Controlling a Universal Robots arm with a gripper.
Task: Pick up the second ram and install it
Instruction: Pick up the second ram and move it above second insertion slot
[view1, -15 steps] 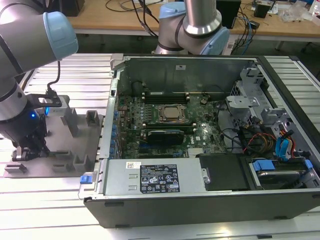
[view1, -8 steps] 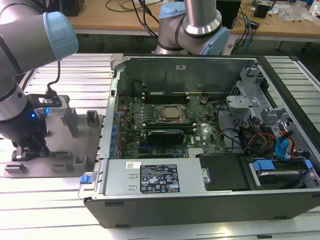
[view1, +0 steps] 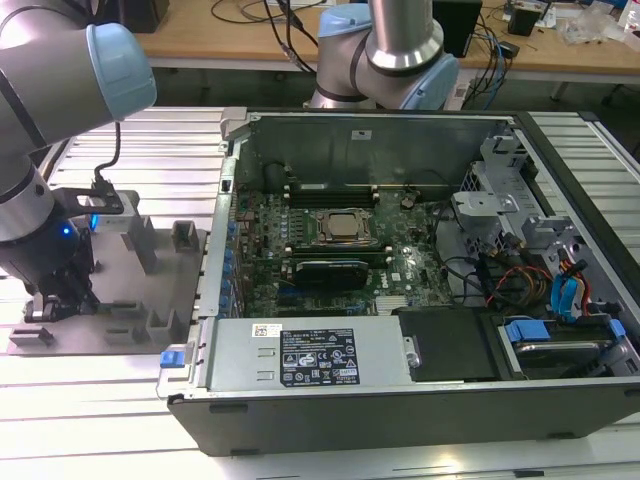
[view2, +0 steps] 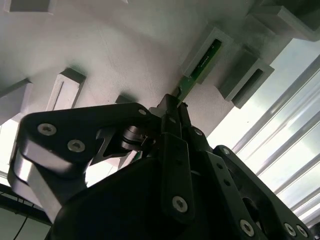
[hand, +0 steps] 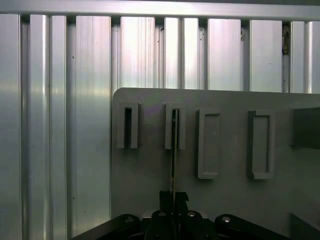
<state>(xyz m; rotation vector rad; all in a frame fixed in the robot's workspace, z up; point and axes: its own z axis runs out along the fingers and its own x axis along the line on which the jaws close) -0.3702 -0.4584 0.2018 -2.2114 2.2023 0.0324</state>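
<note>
Gripper (view2: 172, 105) pinches second ram (view2: 200, 67) at its middle.

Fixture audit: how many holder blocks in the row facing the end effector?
4 blocks in the first wrist view: one holding the second ram, one empty slotted beside it, two longer opposite. More may be hidden.

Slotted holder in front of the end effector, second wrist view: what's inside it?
One end of the green second ram sits in the holder, whose open slot shows the part of the stick inside. The end effector grips the stick's middle.
</note>
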